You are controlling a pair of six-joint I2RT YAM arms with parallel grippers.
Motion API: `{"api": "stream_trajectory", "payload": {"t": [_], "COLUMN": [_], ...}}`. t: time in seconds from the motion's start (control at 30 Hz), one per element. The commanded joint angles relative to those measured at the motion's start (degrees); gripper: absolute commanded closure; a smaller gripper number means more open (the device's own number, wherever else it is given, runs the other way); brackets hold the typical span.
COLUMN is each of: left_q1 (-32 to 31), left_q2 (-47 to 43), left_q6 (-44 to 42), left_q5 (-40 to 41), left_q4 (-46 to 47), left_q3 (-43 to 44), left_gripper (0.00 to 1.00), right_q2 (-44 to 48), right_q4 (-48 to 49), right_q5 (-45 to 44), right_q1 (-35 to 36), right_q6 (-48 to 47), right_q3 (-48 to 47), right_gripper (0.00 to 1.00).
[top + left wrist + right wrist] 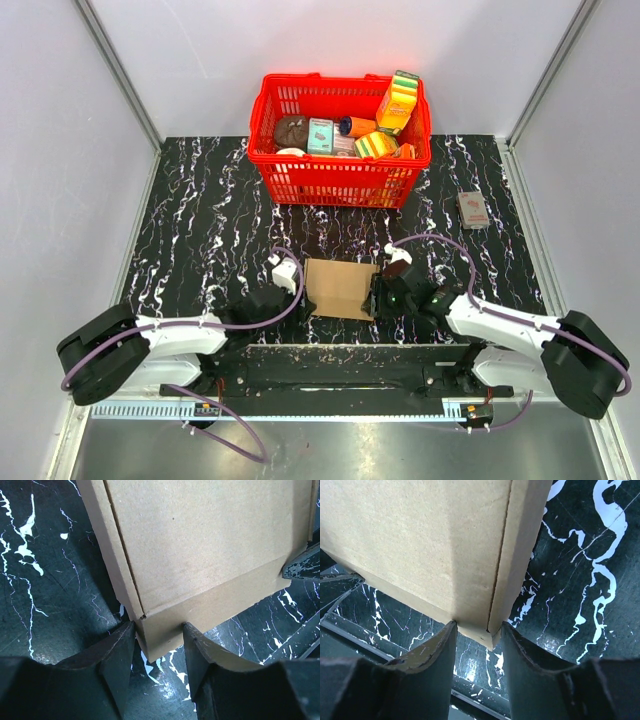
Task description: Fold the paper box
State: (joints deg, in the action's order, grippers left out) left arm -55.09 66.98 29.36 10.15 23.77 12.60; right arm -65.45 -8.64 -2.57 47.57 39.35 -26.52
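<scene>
Top external shows the paper box (338, 288) lying flat on the counter (200, 230), bottom centre of the frame, between the two arms and well apart from the red basket (340, 182) up top. Your left end effector (159, 647) has its fingers apart with the box's near corner sitting between them, and the right end effector (478, 642) is doing the same at the other near corner. The tips are right at the cardboard, but I don't see any denting, so I wouldn't call it a clamp.

What worries me is that you're only on corners. If you close there, you'll probably crush the corrugation or buckle the side wall instead of seating a flap. Push in harder on one side and the box likely spins or skates across that slick marbled top. The side wall seam in the right wrist view also looks slightly open, so it could spring back.
</scene>
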Motion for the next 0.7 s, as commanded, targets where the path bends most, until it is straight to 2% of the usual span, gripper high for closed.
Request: {"api": "stream_trajectory", "payload": {"t": [0.0,0.27,0.43,0.67], "left_q1": [-0.3,-0.3,-0.3,-0.3], "left_q2": [-1.9,-6.2,-5.9,-5.3], "left_q6": [-0.8,-1.8,-1.9,-1.6], "left_q5": [0.4,1.9,2.0,1.8], "left_q4": [2.5,-0.8,-0.9,-0.4], "left_q3": [0.0,0.2,0.3,0.1], "left_gripper": [0.53,0.53,0.53,0.53], "right_q2": [1.9,7.3,9.5,6.9], "right_q4": [1.2,-4.0,-7.4,-8.6], "right_q5": [-2.0,-4.0,-7.3,-12.4], "right_q1": [0.3,0.3,0.3,-0.3], "right_q6": [-0.8,-2.4,-3.5,-7.3], "right_q3": [-0.5,-2.8,-5.1,-9.3], "right_gripper": [0.52,0.36,0.3,0.31]}}
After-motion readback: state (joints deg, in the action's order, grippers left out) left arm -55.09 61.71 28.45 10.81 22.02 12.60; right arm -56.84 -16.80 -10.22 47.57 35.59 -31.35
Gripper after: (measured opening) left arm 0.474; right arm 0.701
